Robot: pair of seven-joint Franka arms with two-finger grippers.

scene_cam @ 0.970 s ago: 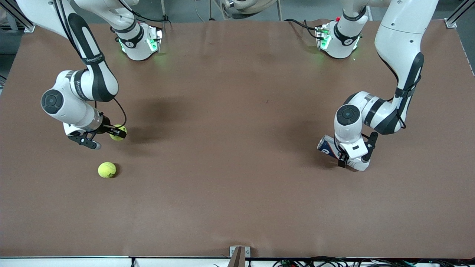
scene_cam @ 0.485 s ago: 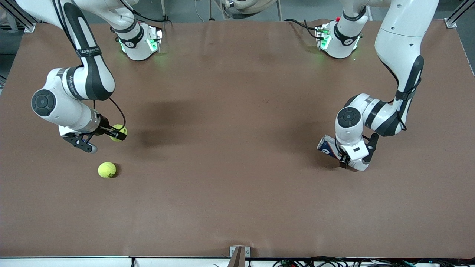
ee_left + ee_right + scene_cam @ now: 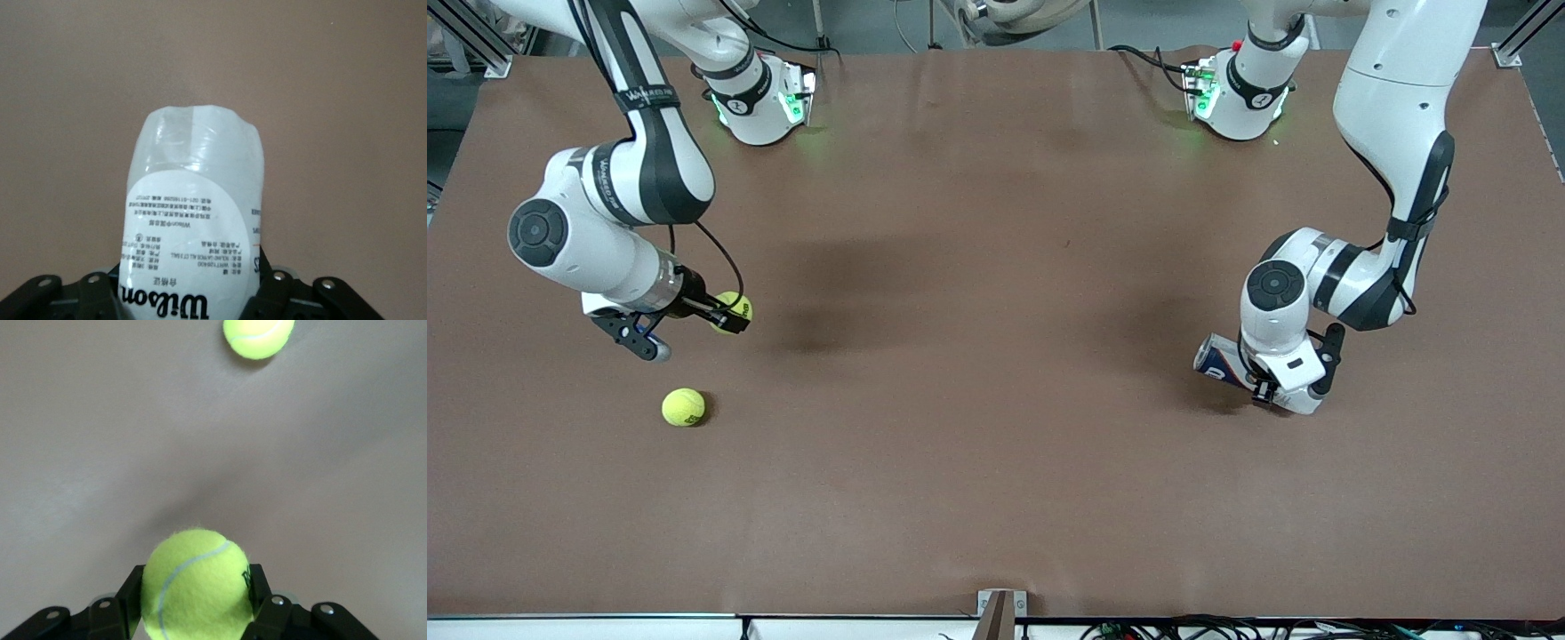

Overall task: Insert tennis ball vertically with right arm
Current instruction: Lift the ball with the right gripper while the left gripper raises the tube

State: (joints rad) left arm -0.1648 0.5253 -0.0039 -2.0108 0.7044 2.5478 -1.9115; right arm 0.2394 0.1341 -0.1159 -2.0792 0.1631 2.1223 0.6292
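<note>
Brown table: right claw grips tennis ball; spare ball nearby; left claw clamps can.

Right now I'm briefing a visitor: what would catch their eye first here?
A bright yellow ball gripped in the right gripper, over the table at the right arm's end. A second ball lies loose below it, nearer the camera. At the left arm's end, the left gripper clasps a can.
</note>
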